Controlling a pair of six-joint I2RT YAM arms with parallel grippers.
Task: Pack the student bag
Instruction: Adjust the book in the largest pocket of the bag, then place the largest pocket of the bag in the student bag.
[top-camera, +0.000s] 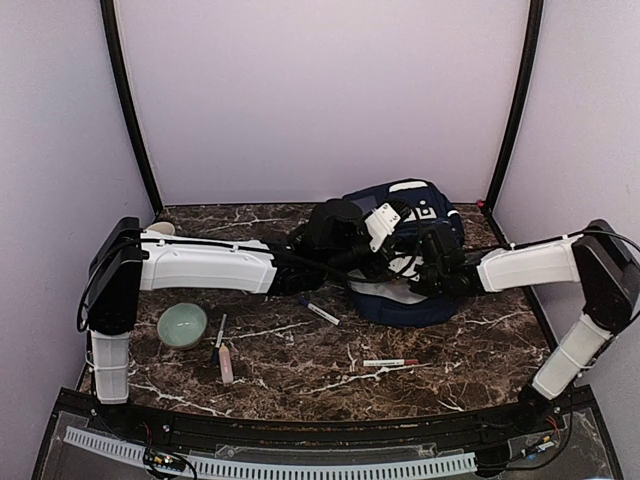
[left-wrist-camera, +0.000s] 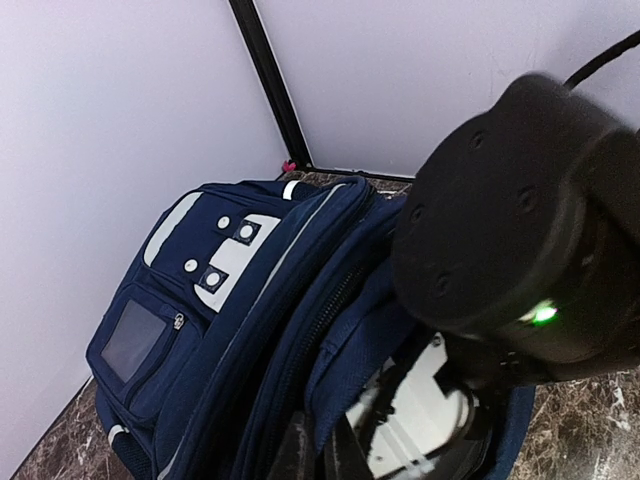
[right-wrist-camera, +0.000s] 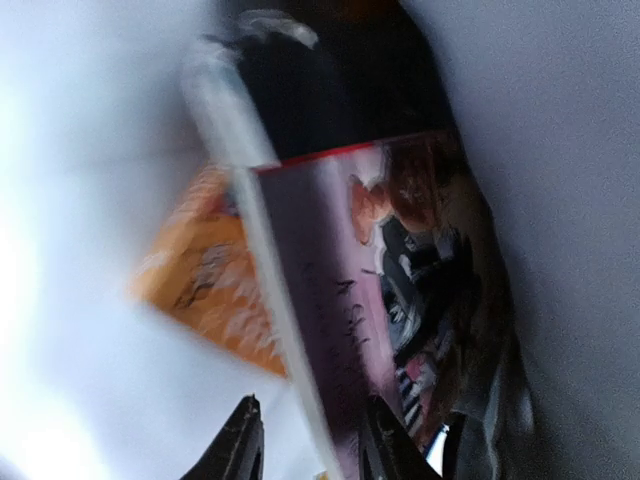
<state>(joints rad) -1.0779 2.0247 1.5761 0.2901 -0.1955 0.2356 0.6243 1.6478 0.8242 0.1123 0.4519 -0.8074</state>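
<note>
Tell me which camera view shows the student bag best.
The left wrist view: the student bag is close and sharp, showing white patches, window pocket and open zip. In the top external view the left arm and right arm hide most of it. The right wrist view shows a blurred book, apparently inside it.

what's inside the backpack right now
Inside the backpack, the right wrist view shows a purple book beside an orange book, both blurred. The right gripper is in there too, at the purple book's edge. Anything deeper is hidden by the fabric.
</note>
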